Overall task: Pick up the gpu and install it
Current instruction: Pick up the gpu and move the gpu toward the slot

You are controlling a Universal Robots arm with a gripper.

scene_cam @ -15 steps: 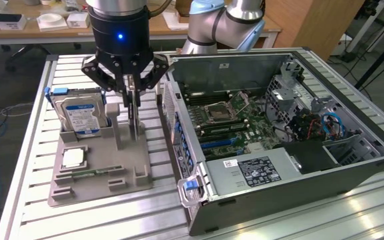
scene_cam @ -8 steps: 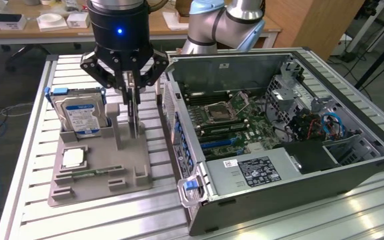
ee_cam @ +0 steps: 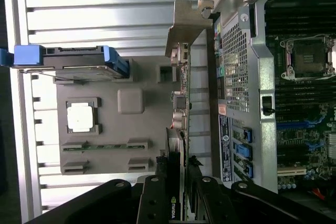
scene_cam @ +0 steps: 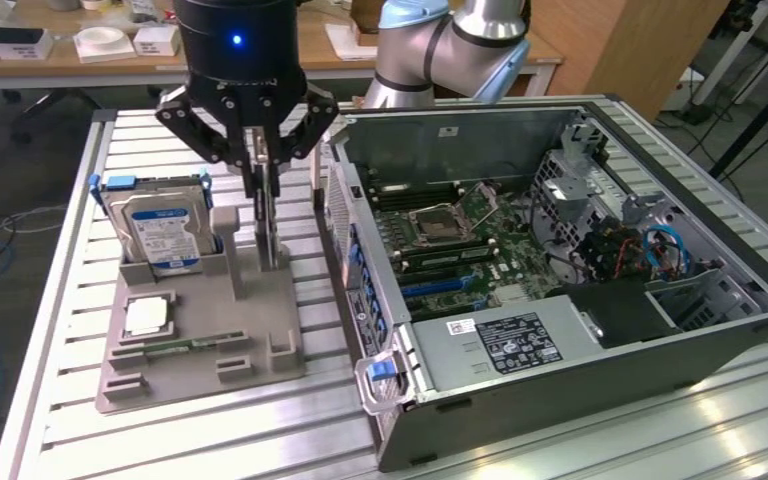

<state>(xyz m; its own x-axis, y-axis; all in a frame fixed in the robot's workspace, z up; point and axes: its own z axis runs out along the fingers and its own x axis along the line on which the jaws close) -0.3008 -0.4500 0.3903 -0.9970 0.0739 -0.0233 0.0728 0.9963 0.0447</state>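
The gpu [scene_cam: 268, 225] is a thin dark card standing upright on edge over the grey parts holder [scene_cam: 261, 310], just beside the open computer case [scene_cam: 518, 340]. My gripper [scene_cam: 264, 180] hangs straight above it, its black fingers closed against both faces of the card's upper part. In the wrist view the gpu [ee_cam: 181, 103] runs edge-on away from my gripper [ee_cam: 178, 195], and its pale metal bracket [ee_cam: 185, 22] is at the far end. The card's lower edge sits at the holder's slot; whether it is lifted clear I cannot tell.
A silver hard drive [scene_cam: 164, 235] with blue rails stands in the holder's back corner. A square processor [scene_cam: 148, 316] and a green memory stick [scene_cam: 177, 347] lie in the holder's front pockets. The motherboard [scene_cam: 471, 250] lies exposed inside the case. A slatted metal table [scene_cam: 51, 410] carries everything.
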